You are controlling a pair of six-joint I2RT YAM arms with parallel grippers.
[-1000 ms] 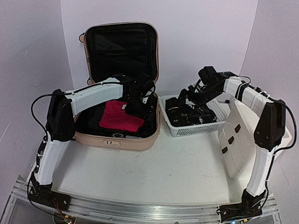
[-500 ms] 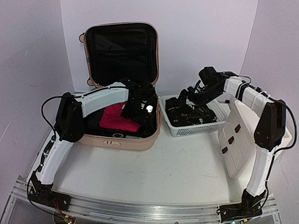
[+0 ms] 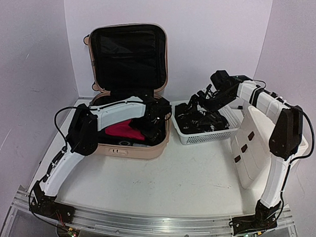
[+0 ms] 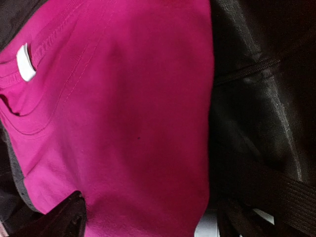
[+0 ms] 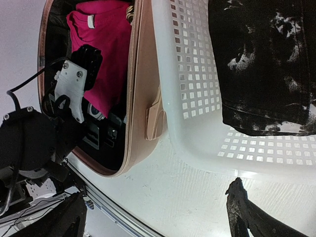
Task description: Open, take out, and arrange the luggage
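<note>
Tabletop in white carries all the things. On its far left part lies the luggage, a pale pink suitcase. It is open: the lid stands upright at the far side and shows its black lining, and the lower half lies flat. At the right edge of the table a white drawer cabinet leans tilted. Between the suitcase and the cabinet sits a white mesh basket, just beside the right wall of the suitcase. A dark garment with pale spots lies in the basket. A bright pink shirt lies inside the lower half of the suitcase, on the black lining.

The left gripper is down inside the suitcase at its right side, with the jaws wide apart over the pink shirt. The right gripper hangs above the left part of the basket, its jaws also wide apart and holding nothing.
</note>
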